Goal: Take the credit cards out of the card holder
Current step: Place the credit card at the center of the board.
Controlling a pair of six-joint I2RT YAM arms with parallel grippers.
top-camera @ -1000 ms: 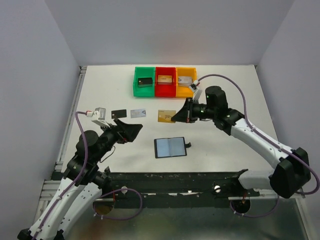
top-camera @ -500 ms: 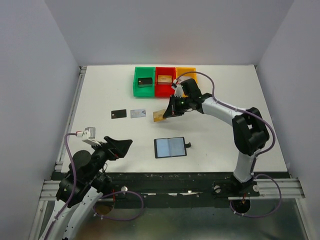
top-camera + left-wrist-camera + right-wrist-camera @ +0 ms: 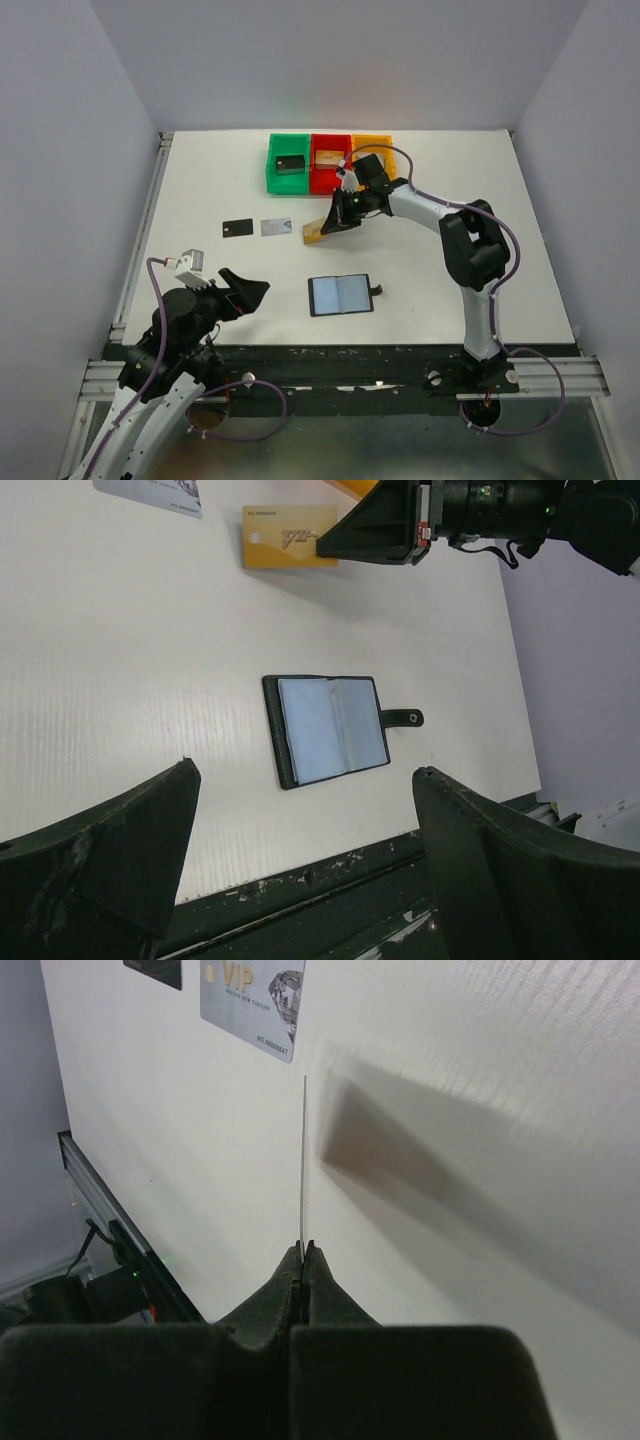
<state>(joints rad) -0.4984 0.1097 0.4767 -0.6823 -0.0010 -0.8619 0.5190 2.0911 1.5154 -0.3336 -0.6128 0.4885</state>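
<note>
R fingers (image 3: 275,1300) pinch gold card's (image 3: 290,549) end, long axis leftward.

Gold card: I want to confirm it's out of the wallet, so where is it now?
The gold card is pinched in the right gripper, mid-table in the top view, just right of the silver card and beyond the open wallet.

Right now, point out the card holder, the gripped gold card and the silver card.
card holder (image 3: 341,295), top external view, blue-grey inner face
gold card (image 3: 280,537), left wrist view, printed face
silver card (image 3: 276,227), top external view, centre
</note>
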